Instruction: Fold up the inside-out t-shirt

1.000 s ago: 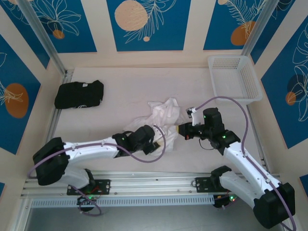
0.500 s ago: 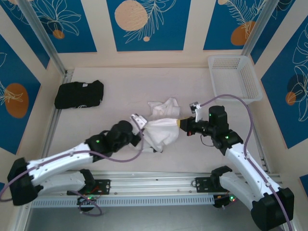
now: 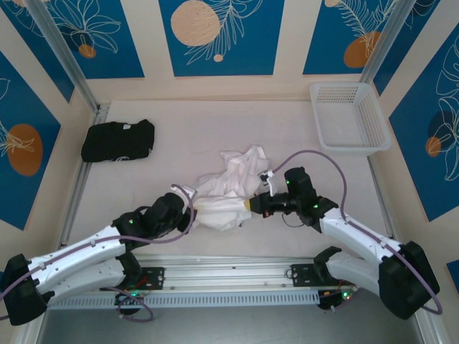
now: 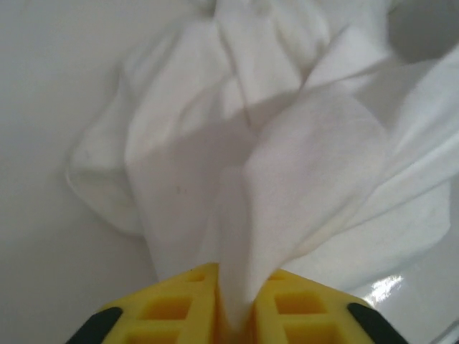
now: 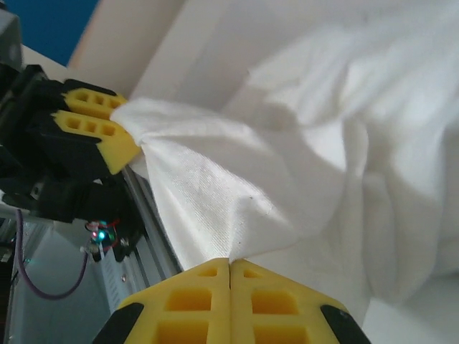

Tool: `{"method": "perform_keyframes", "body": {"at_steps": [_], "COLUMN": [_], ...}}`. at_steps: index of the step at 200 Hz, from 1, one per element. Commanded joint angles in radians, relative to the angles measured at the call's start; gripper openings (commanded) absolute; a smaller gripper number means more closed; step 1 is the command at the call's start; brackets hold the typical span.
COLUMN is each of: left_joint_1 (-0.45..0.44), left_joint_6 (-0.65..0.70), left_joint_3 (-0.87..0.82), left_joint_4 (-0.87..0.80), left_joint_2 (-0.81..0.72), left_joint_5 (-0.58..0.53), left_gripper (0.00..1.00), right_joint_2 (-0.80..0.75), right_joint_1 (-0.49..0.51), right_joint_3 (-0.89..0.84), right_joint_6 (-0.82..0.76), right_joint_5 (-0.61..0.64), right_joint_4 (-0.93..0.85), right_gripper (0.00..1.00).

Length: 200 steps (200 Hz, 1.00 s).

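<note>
Clearly the folding has barely begun: the thin, wrinkled white cotton t-shirt (image 3: pixel 231 179) lies in a crumpled heap at the middle of the pale table (image 3: pixel 179 122), with no sleeve or hem laid flat and no fold made. The left gripper (image 4: pixel 233 315) pinches a tuck of its fabric, and the right gripper (image 5: pixel 229 283) has its jaws pressed together on another edge, so a short span of cloth hangs taut between them on the heap's near side. Spreading, smoothing and every fold look yet to come. A black folded garment (image 3: pixel 117 140) at far left and a white plastic lattice basket (image 3: pixel 349 118) at far right sit well apart from the shirt, obstructing nothing.
</note>
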Motion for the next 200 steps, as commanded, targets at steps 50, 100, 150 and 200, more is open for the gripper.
{"method": "perform_keyframes", "body": {"at_steps": [50,100,150,200], "left_joint_1": [0.013,0.004,-0.001,0.001], "left_joint_6": [-0.131,-0.012,0.072,0.052], "left_joint_3": [0.017,0.115,0.143,0.182], "left_joint_4": [-0.085,-0.028,0.103,0.049], "left_joint_2": [0.018,0.078,0.195,0.33], "left_joint_5": [0.025,-0.023,0.172,0.16], "left_gripper": [0.47,0.6,0.63,0.32], "right_joint_2": [0.068,0.038,0.037,-0.018], "right_joint_1": [0.11,0.13,0.114,0.032], "right_joint_3": [-0.046,-0.075,-0.083,-0.046], "right_joint_6": [0.135,0.138,0.114,0.067], "right_joint_5": [0.155,0.168,0.119,0.084], "right_joint_4": [-0.063,-0.006,-0.093,-0.237], "right_gripper": [0.0,0.03,0.16,0.24]}}
